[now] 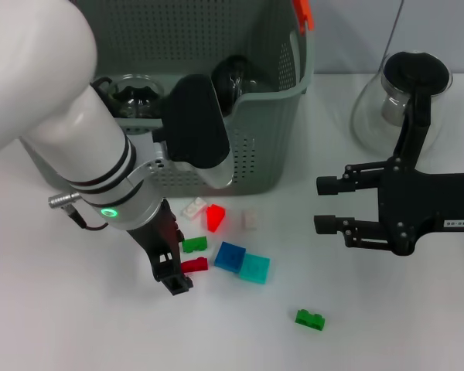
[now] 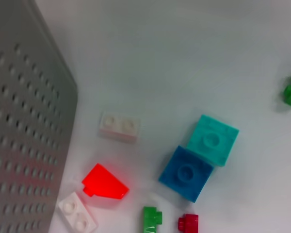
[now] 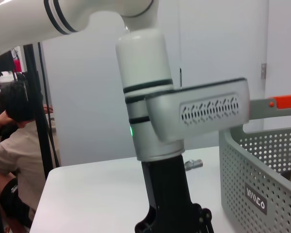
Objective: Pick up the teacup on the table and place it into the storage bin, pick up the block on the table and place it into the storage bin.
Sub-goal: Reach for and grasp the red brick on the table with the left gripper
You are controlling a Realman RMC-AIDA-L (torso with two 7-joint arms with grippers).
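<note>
From the head, the left gripper (image 1: 174,267) hangs low over the small red block (image 1: 194,265), jaws apparently released; the teacup (image 1: 135,94) sits in the bin (image 1: 251,154). The right gripper (image 1: 331,205) waits, spread. From the left wrist, blocks dot the counter (image 2: 184,63). Next: close on one.

From my remote station this reads as a robotics lab: a plain white table (image 1: 417,325) set with toy blocks (image 1: 242,263) and a grey basket (image 1: 263,154), bare white walls (image 3: 223,48), black equipment stands (image 3: 39,97), and a seated person (image 3: 12,145) off to the side.
</note>
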